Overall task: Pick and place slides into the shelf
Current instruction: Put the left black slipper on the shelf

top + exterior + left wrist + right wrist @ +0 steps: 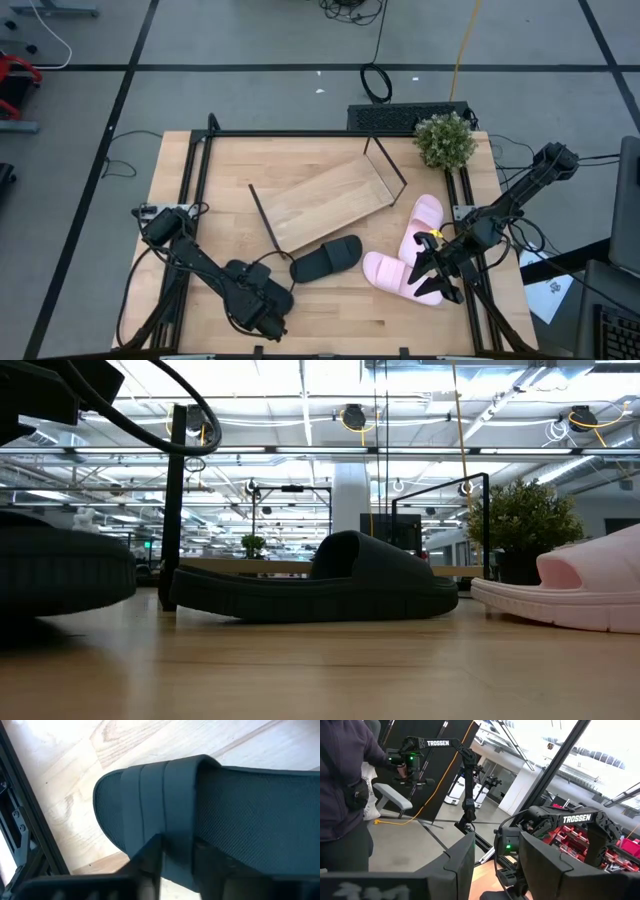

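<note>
A black slide (210,820) sits at the table's near left edge, its strap between the closing left gripper (265,312) fingers, ready for lifting. The right gripper (432,270) hovers spread over two pink slides (400,275). Farther back, the shelf (330,200) lies angled and bare, awaiting them.

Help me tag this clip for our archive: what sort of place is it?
Probably a robotics lab or workshop. Other Trossen-marked arms stand on rigs beyond the table, a person operates one, and the low view shows long ceiling light strips over an open hall.
</note>
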Available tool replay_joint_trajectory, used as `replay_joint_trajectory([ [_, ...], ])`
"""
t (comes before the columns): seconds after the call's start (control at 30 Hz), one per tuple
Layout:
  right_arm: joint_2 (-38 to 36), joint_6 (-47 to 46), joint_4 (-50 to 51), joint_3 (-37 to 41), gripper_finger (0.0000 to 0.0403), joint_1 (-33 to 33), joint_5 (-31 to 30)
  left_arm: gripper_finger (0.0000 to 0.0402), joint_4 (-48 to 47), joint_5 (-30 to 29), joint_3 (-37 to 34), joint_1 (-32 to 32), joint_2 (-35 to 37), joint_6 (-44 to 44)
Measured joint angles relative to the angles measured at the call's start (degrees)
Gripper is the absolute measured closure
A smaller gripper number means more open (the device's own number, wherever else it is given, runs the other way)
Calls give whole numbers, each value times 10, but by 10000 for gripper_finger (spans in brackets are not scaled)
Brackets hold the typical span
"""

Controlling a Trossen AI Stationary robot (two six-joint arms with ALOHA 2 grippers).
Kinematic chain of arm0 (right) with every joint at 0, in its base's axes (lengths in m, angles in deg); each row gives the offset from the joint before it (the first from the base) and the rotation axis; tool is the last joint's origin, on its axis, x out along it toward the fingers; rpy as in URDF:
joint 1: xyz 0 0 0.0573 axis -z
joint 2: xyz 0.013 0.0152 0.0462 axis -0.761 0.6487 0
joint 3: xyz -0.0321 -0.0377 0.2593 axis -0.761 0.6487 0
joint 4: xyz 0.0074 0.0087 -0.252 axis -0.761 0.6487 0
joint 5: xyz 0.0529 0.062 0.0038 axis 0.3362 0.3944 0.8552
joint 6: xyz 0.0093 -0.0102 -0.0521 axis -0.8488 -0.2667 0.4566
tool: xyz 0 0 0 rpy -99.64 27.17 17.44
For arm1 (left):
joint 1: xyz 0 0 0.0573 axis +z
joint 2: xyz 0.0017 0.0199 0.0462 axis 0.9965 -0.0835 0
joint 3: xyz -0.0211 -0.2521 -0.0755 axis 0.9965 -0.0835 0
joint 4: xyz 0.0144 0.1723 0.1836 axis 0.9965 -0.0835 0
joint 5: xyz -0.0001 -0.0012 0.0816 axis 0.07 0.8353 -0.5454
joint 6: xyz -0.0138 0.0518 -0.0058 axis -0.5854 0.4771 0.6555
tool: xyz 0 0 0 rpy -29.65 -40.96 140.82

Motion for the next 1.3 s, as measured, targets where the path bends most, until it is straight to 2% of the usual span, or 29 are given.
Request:
replay_joint_trajectory([
  [0.17, 0, 0, 0, 0, 259, 0, 2, 394, 2, -9, 0, 0, 0, 6],
  [0.4, 0, 0, 0, 0, 259, 0, 2, 398, -8, 6, 10, -7, 3, 14],
  [0.63, 0, 0, -4, 0, 259, 0, 2, 400, -72, 9, 112, -34, 3, 14],
  [0.73, 0, 0, -6, 0, 259, 0, 2, 400, -69, -33, 173, -49, 3, 27],
  [0.87, 0, 0, -10, 0, 259, 0, 2, 401, -68, -125, 256, -58, 4, 57],
  [1.07, 0, 0, -11, 0, 259, 0, 2, 401, -26, -268, 335, -40, 4, 200],
  [1.3, 0, 0, -34, 0, 259, 0, 0, 401, 60, -325, 386, 33, 4, 465],
])
